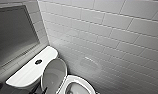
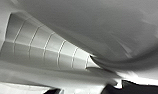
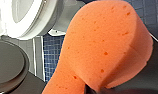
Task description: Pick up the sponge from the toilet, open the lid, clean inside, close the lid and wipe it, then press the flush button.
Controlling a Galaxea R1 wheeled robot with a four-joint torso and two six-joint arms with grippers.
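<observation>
The toilet (image 1: 28,73) sits low in my head view, its lid (image 1: 53,73) raised against the cistern, bowl exposed. My right gripper (image 3: 93,88) looks clamped on the sponge (image 3: 102,47), near the bowl. I'd lower it inside gently and sweep the wall with a firm pinch.

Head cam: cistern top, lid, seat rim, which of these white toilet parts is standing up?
The lid: raised, greyish inner face showing. The cistern top, carrying the flush button, and the seat rim both lie flat.
</observation>
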